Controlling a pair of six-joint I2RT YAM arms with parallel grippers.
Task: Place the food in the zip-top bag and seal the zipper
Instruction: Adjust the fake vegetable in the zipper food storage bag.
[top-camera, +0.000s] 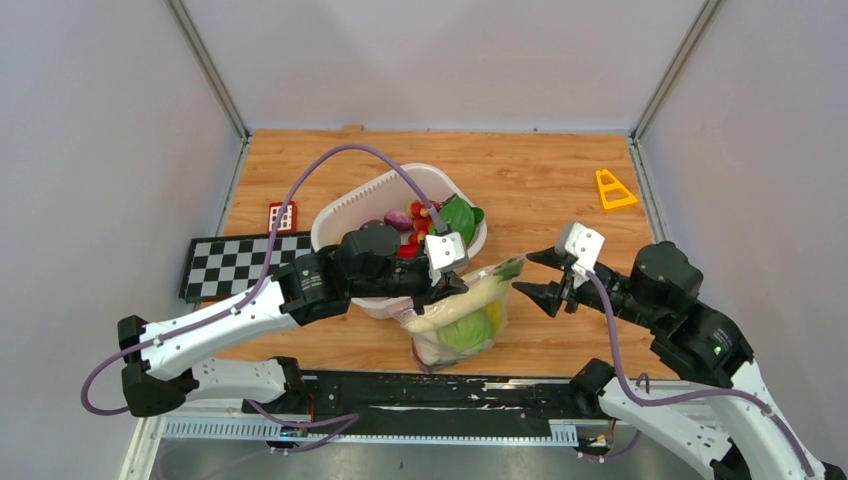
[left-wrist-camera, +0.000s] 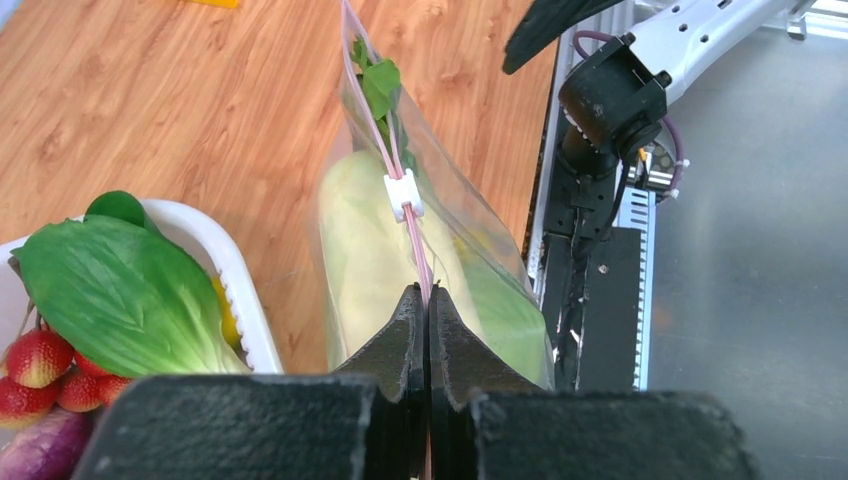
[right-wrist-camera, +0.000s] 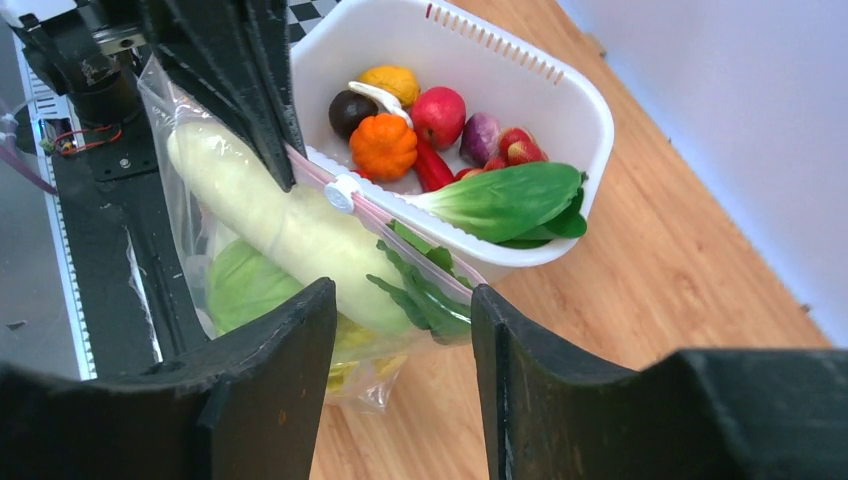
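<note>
Quick status, I'd call this maybe halfway. The bag (top-camera: 462, 325) is hanging off my left gripper (left-wrist-camera: 428, 320) just in front of the tub (right-wrist-camera: 560, 105), with its bottom about down on the table (top-camera: 540, 180). It's got the radish (right-wrist-camera: 270, 215), the cabbage (right-wrist-camera: 245, 285) and some leafy greens (right-wrist-camera: 415, 285) inside.

But there's plenty in the tub yet: a little pumpkin (right-wrist-camera: 383, 146), an apple (right-wrist-camera: 439, 115), strawberries (left-wrist-camera: 38, 358), a big bok choy (right-wrist-camera: 505, 200) and a few other bits. So the loading isn't finished if all of it is meant to go in.

The zipper (left-wrist-camera: 412, 235) isn't done either. The white slider (left-wrist-camera: 403, 193) sits only part way along. The strip looks pressed together on my side of it and split apart past it, though I can't be sure from here. A leaf tip pokes up at the far end, which could jam things.

Left gripper is clamped tight right on the zipper strip. My right gripper (top-camera: 535, 276) is spread wide, holding nothing, just beside the bag's far end and not touching it.
</note>
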